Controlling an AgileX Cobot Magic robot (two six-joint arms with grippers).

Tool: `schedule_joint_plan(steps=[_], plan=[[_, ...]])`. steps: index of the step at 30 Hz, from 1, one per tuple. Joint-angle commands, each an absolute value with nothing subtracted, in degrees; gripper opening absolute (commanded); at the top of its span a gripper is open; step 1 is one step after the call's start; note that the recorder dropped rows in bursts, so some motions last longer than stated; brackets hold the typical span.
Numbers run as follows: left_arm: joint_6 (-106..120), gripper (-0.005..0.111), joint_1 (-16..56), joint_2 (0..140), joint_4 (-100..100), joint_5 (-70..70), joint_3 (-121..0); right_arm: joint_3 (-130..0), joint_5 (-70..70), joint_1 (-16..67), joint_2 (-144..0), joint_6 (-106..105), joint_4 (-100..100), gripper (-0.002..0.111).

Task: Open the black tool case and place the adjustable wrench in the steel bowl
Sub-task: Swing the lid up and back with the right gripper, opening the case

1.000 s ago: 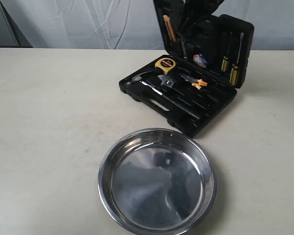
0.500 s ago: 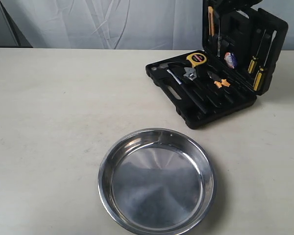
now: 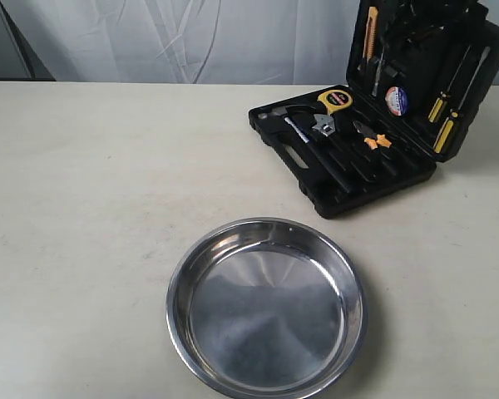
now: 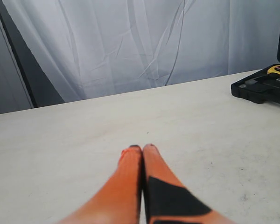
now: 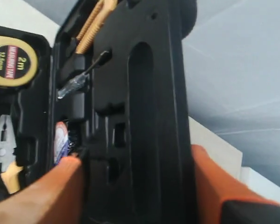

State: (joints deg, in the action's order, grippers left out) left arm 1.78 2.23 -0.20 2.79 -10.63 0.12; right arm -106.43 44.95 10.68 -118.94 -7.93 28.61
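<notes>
The black tool case (image 3: 316, 170) lies open at the back right, with its lid (image 3: 432, 75) standing up. The adjustable wrench (image 3: 323, 127) rests in the case's tray, silver head beside the yellow tape measure (image 3: 334, 100), black handle running toward the front. The steel bowl (image 3: 266, 306) sits empty in front of the case. My right gripper (image 5: 135, 156) has one orange finger on each side of the lid (image 5: 149, 107) and is opening. My left gripper (image 4: 142, 149) is shut with nothing in it, high over bare table, with the case's corner (image 4: 259, 88) far off.
The tray also holds a hammer (image 3: 276, 113) and orange-handled pliers (image 3: 368, 135). The lid carries yellow-handled screwdrivers (image 3: 442, 120), a tape roll (image 3: 397, 100) and an orange knife (image 3: 370, 33). A white curtain (image 3: 191, 41) hangs behind the table's far edge.
The open case has slid and turned toward the right of the table. Its lid has since tipped further back. The bowl has stayed put.
</notes>
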Motion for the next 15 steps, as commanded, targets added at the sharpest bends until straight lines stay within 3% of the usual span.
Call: schedule_joint_plan(steps=[1, 9, 15], plan=[[1.7, 0.0, 2.4, 0.0, 2.7, -10.2, 0.0, -106.0, 46.7, 10.3, -119.1, 1.3, 37.5, 0.052], [1.7, 0.0, 2.4, 0.0, 2.7, -10.2, 0.0, -106.0, 47.7, 10.3, -118.4, 11.0, 43.2, 0.022], [1.7, 0.0, 2.4, 0.0, 2.7, -10.2, 0.0, -106.0, 47.6, 10.3, -117.8, 16.7, 49.9, 0.018]])
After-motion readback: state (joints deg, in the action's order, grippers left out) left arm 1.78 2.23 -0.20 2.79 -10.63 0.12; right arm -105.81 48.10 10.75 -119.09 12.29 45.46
